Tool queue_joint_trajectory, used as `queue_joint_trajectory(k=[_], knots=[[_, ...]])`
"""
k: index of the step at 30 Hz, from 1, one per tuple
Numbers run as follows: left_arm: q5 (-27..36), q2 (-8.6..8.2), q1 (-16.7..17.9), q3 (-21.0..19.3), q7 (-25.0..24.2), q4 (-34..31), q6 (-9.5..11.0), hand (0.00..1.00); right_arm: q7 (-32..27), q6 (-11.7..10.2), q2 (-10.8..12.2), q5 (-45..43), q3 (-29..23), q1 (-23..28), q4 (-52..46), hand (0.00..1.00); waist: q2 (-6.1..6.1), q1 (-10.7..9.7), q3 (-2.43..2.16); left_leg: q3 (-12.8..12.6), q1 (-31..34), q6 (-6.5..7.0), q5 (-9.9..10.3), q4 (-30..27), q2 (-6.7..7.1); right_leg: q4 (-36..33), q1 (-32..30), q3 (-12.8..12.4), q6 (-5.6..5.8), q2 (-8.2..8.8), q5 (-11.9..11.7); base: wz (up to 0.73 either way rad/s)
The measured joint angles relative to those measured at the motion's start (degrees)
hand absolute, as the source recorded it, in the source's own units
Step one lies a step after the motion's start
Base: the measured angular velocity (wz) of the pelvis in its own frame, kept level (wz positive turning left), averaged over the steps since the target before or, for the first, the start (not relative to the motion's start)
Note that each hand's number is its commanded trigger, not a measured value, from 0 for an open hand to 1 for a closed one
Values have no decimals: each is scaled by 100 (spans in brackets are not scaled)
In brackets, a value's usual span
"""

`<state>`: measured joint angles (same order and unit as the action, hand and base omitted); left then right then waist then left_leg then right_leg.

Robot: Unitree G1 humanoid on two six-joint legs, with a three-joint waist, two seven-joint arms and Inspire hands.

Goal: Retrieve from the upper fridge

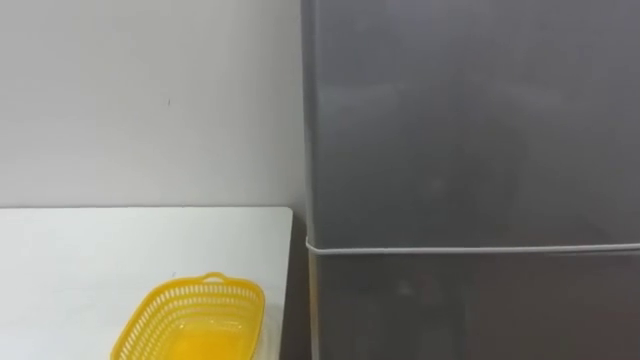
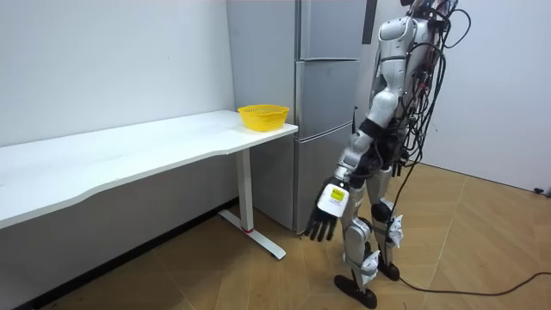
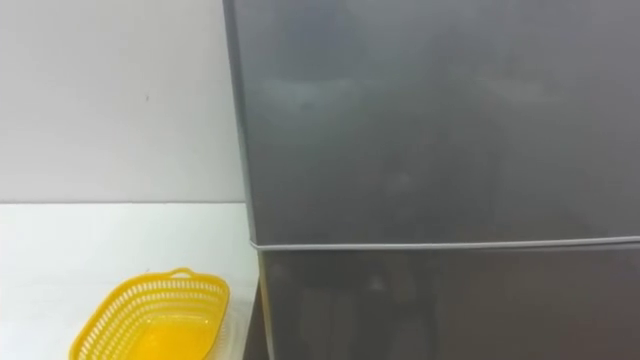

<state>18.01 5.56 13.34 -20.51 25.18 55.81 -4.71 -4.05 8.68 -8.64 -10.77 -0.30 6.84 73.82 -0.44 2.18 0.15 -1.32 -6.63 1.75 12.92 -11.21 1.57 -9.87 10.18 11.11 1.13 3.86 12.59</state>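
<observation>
A grey fridge [image 1: 470, 120] stands right in front of me with all three doors shut. A thin seam [image 1: 470, 248] divides its upper door [image 3: 430, 110] from the one below. In the room view I stand upright facing the fridge [image 2: 327, 86], about an arm's length from it. My left hand [image 2: 323, 215] hangs down at my side at knee height, fingers relaxed and holding nothing.
A yellow mesh basket [image 1: 190, 320] sits empty on the white table [image 1: 80, 250] at the end nearest the fridge, to my left. The table [image 2: 129, 151] runs along the white wall. Wooden floor lies open behind me.
</observation>
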Motion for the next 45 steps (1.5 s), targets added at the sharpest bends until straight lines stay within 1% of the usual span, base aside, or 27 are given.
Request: queue_joint_trajectory(k=[3, 4, 6, 7, 9, 10, 12, 13, 14, 15, 16, 18, 19, 20, 22, 24, 26, 28, 30, 33, 35, 36, 38, 39, 41, 43, 45], knots=[[54, 0, 8, -122, 486, -586, 177, 0, -4, -153, -1, 15, -91, 8, -33, 0, 62, 7, -21, 9, 11, 0, 0, 0, 0, 0, -14, 4, -3, -1, -3, 0], [54, 3, -2, -164, 578, -688, 243, 0, -10, -168, -4, 12, -109, 8, -34, 0, 70, 8, -23, 15, 14, 0, 0, -1, 0, 1, -14, 7, -3, -2, -3, 0], [52, 40, -30, -201, 920, -1064, 485, 0, -20, -194, -16, -13, -112, 5, -54, 0, 80, 4, -29, 21, 23, 0, 0, -9, 5, 2, -11, 27, -3, 1, -3, 0], [51, 39, -23, -200, 1014, -1196, 525, 0, -23, -210, -16, -13, -111, 6, -56, 0, 82, 4, -30, 23, 26, 0, 0, -11, 6, 2, -13, 30, -3, 2, -3, 0], [46, 30, -2, -200, 1416, -1875, 612, 0, -44, -296, -13, -13, -138, 21, -69, 0, 79, -6, -31, 35, 34, 0, -1, -9, 6, 9, -27, 17, -3, 0, -4, 0], [46, 31, -4, -200, 1510, -2030, 666, 0, -47, -309, -13, -13, -156, 22, -85, 0, 79, -4, -31, 36, 32, 0, -1, -8, 7, 9, -29, 15, -3, 0, -4, 0], [48, 32, 1, -172, 1863, -2621, 935, 0, -62, -403, -17, -7, -169, 34, -215, 0, 86, -17, -37, 34, 22, 1, -1, -8, 8, 10, -29, 9, -3, -1, -4, 0], [43, 29, -1, -167, 1942, -2817, 960, 0, -64, -428, -15, -11, -169, 58, -270, 0, 87, -31, -37, 36, 26, 1, -1, -9, 8, 14, -34, 7, -3, -2, -4, 0], [16, 27, -18, -177, 2058, -3284, 967, 0, -75, -510, -10, -24, -172, 108, -332, 0, 86, -1, -48, 36, 43, 0, -1, -8, 3, 14, -62, 1, -4, -7, -5, 0], [-23, 50, -34, -203, 2165, -3743, 1006, 0, -85, -553, -10, -76, -222, 129, -387, 0, 94, 30, -55, 46, 54, 0, -2, -12, 3, 18, -82, 4, -8, -8, -9, 0], [-23, 67, -43, -219, 2214, -3967, 1021, 0, -111, -560, -14, -84, -239, 142, -407, 0, 106, 38, -60, 49, 59, 0, -3, -15, 5, 21, -83, 6, -9, -7, -11, 0], [-20, 185, -87, -235, 2321, -4639, 1169, 0, -175, -618, -14, -77, -339, 183, -383, 0, 123, 37, -71, 75, 14, 1, -4, -21, 14, 31, -34, 20, -8, -1, -11, 2], [-20, 254, -95, -236, 2329, -4955, 1210, 0, -188, -630, -10, -69, -340, 212, -358, 0, 148, 27, -62, 106, -7, 1, -4, -20, 20, 48, -2, 43, -8, 1, -10, 6], [-25, 276, -104, -237, 2329, -5088, 1239, 0, -198, -633, -9, -69, -340, 218, -346, 0, 134, 24, -56, 117, -8, 1, -4, -19, 21, 46, 2, 52, -8, 1, -10, 7], [-93, 297, -143, -225, 2294, -5479, 1263, 0, -204, -650, -11, -64, -337, 226, -321, 0, 164, -7, -46, 132, 5, 1, -4, -21, 20, 39, -18, 31, -8, 1, -10, 2], [-106, 286, -145, -194, 2124, -6078, 1259, 0, -178, -663, -8, -91, -338, 226, -253, 0, 148, -16, -14, 134, 17, 0, -3, -17, 18, 43, -24, 41, -8, -3, -10, 0], [-234, 281, -148, -190, 1942, -6453, 1258, 0, -111, -652, -7, -211, -337, 231, -223, 0, 144, -25, -1, 137, 24, -1, -3, -9, 14, 40, -19, 39, -7, -8, -10, 0], [-375, 272, -144, -165, 1808, -6880, 1235, 0, -70, -613, -2, -274, -338, 231, -187, 0, 138, -60, 1, 137, 52, -1, -2, -14, 12, 35, -26, 40, -8, -10, -10, 0], [-411, 285, -144, -103, 1650, -7534, 1241, 0, -17, -608, -2, -305, -336, 251, -174, 0, 134, -94, 2, 141, 96, -1, -2, -45, 16, 28, -27, 42, -8, -7, -11, 0], [-492, 285, -160, 108, 1310, -8005, 1255, 0, 18, -610, 3, -335, -336, 216, -110, 0, 132, -160, -6, 150, 93, 0, -2, -54, 19, 28, -43, 44, -8, -3, -11, 0], [-593, 289, -211, 253, 1061, -8199, 1256, 0, 63, -609, -3, -336, -336, 189, -83, 0, 119, -184, -14, 152, 95, 0, -2, -48, 15, 16, -65, 42, -7, -5, -11, 0], [-643, 291, -268, 370, 881, -8229, 1253, 0, 82, -610, -6, -331, -337, 165, -73, 0, 142, -196, -4, 151, 95, 0, -2, -49, 14, 16, -59, 55, -7, -4, -11, 0], [-629, 296, -371, 575, 585, -8229, 1228, 0, 105, -605, -25, -318, -334, 105, -2, 0, 125, -212, -5, 148, 90, 0, -3, -53, 14, 14, -43, 60, -8, -2, -11, 0], [-548, 297, -458, 730, 383, -8221, 1213, 0, 102, -607, -25, -285, -301, 92, -2, 0, 122, -215, 15, 150, 90, 0, -3, -61, 13, 13, -30, 61, -8, -2, -11, 0], [-132, 304, -561, 984, 97, -8221, 1197, 0, 83, -608, -26, -305, -196, 94, -5, 0, 115, -253, 29, 156, 96, 0, -3, -62, 13, 13, -29, 61, -8, -3, -11, 0], [96, 308, -571, 1158, -196, -8224, 1131, 0, 36, -609, -26, -332, -105, 71, -6, 0, 101, -343, 38, 154, 109, 0, -3, -60, 11, 9, -31, 56, -8, -5, -11, 0], [369, 307, -601, 1421, -633, -8233, 1077, 0, 41, -609, -26, -333, -96, 16, -4, 0, 111, -392, 28, 137, 141, 0, -3, -53, 11, 13, -73, 30, -7, -10, -11, -4]])
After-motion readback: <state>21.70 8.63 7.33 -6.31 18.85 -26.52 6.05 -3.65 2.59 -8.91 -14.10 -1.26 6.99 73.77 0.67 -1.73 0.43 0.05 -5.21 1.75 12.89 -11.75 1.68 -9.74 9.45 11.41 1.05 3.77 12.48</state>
